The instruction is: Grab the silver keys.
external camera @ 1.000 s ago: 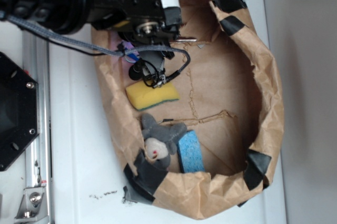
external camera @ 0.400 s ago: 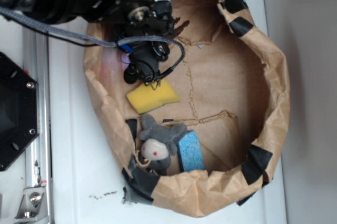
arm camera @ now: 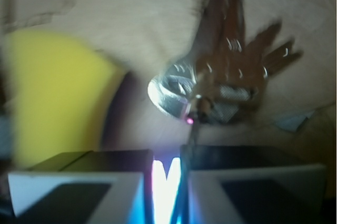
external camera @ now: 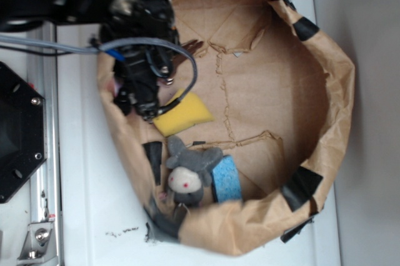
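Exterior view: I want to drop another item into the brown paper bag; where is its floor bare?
The bag floor lies bare through the middle and right, up to the paper wall. The left is crowded: yellow sponge, grey plush mouse, blue sponge, gripper.

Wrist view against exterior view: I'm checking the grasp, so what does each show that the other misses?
Only the wrist view shows the gripper closed on a thin wire, with the silver keys hanging fanned out from it, blurred.

Only the exterior view shows the whole brown paper bag, the gray stuffed mouse, the blue sponge and the robot arm over the bag's left side.

Both show the yellow sponge beside the keys and the bag's paper floor.
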{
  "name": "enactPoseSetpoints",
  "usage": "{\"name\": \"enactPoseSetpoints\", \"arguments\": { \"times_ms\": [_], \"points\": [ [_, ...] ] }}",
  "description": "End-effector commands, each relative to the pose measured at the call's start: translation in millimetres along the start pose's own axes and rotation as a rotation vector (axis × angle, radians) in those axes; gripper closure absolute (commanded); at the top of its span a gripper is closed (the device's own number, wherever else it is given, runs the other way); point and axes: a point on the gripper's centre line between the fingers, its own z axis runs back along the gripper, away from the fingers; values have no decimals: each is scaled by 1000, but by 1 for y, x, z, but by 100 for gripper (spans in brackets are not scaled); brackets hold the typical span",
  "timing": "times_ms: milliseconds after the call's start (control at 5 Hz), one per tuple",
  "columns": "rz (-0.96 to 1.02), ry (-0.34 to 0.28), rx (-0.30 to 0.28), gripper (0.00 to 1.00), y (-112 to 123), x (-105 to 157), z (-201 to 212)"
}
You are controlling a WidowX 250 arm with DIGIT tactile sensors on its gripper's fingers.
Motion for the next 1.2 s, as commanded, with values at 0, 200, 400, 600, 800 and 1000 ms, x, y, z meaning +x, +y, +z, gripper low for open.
{"name": "enactPoseSetpoints", "arguments": {
  "times_ms": [0,200,400,600,800,1000],
  "points": [
    [13,-139,2,100,-103,35,46],
    [29,-156,-17,100,-125,49,64],
    [25,-185,-46,100,-120,49,75],
    [38,-225,-66,100,-107,50,88],
    [98,-233,-78,100,-81,59,108],
    [167,-303,-59,100,-61,62,134]
  ]
}}
